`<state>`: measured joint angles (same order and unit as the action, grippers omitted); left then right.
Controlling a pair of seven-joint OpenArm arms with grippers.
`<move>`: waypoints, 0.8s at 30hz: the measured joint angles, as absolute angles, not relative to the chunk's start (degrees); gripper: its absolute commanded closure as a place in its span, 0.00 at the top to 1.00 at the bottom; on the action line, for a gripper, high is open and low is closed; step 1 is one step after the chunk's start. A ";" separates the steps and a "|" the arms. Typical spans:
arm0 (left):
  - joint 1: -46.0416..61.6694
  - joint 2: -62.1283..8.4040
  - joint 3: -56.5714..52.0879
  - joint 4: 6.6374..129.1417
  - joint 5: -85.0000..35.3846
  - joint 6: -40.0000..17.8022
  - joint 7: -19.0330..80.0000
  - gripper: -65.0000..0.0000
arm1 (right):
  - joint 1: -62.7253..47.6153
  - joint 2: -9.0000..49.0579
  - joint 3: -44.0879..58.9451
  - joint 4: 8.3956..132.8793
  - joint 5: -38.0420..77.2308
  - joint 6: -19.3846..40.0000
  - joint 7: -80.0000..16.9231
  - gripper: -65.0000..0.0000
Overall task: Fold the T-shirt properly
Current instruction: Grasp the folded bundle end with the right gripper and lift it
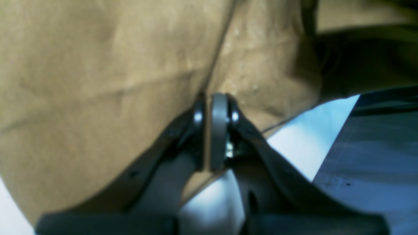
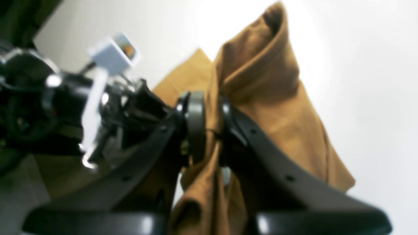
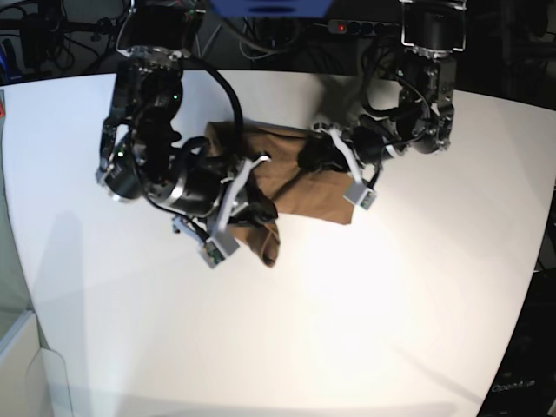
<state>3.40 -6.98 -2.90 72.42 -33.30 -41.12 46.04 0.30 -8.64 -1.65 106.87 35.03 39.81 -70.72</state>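
Two arms meet over a white table, the largest thing in the base view, lit brightly across its middle. On it, toward the far side and between the arms, sits the tan-brown T-shirt, bunched and partly lifted, one folded mass drooping toward the near edge below the right arm. Right arm, on that view's left, reaches in from the far edge with black cables looping off it; left arm, on that view's right, comes down from the far edge and bends inward to the cloth. Right gripper: jaws clamped on a thick gathered fold of the T-shirt, cloth squeezed between the grey pads, a peak of fabric standing above them and more hanging below. Left gripper: jaws pressed together with a thin edge of the T-shirt pinched in the seam between the pads, fabric spreading wide on both sides. Small white camera block on the other arm shows in the right wrist view, blurred. Power strip lies behind the table.
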 measured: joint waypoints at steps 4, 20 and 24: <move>3.51 -7.01 -2.90 72.62 -33.32 -41.12 46.02 0.05 | 1.43 -8.60 -2.79 104.42 35.22 39.81 -69.87 0.08; 7.53 -7.46 -0.10 85.67 -28.91 -39.66 51.68 0.05 | 1.91 -8.58 -9.52 100.07 35.11 39.81 -63.51 0.08; 7.35 -7.46 -0.27 86.32 -28.67 -39.62 51.81 0.05 | 1.87 -8.60 -9.52 100.07 35.11 39.81 -63.57 0.08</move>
<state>7.35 -7.46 -0.27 86.32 -28.67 -39.62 51.81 1.87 -8.60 -9.52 100.07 35.11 39.81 -63.57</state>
